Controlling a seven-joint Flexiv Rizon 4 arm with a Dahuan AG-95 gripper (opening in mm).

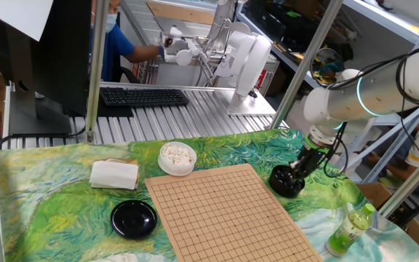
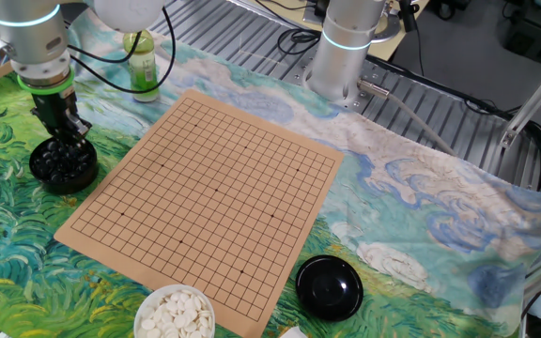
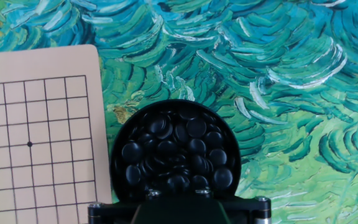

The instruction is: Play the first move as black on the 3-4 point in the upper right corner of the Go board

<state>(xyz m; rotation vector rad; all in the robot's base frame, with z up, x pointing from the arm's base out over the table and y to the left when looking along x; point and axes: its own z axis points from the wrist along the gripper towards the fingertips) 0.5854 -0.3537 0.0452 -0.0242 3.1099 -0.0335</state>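
Reaching straight down into a black bowl (image 2: 63, 167) of black stones (image 3: 178, 155), the end effector (image 2: 67, 137) is seen at the far side of the worktop (image 2: 421, 188), just off one edge of the Go board (image 2: 214, 192). In the two fixed views the fingertips are buried among the stones, so the gap between them cannot be made out directly; the jaws are judged to be drawn almost fully together, and whether a single stone is pinched between them cannot be told. In the hand view the bowl fills the lower middle, heaped with glossy stones, and a corner of the board with its grid lies beside it to the left. The board is bare, no stone having been played. The coming move turns on one relation: the target crossing, third line from one edge and fourth from the adjoining edge, lies in the board corner nearest the bowl, a short sideways reach from the end effector once it is lifted clear. A white-stone bowl (image 2: 175, 314), a black lid (image 2: 329, 286) and a green bottle (image 2: 142, 64) are set around the board.
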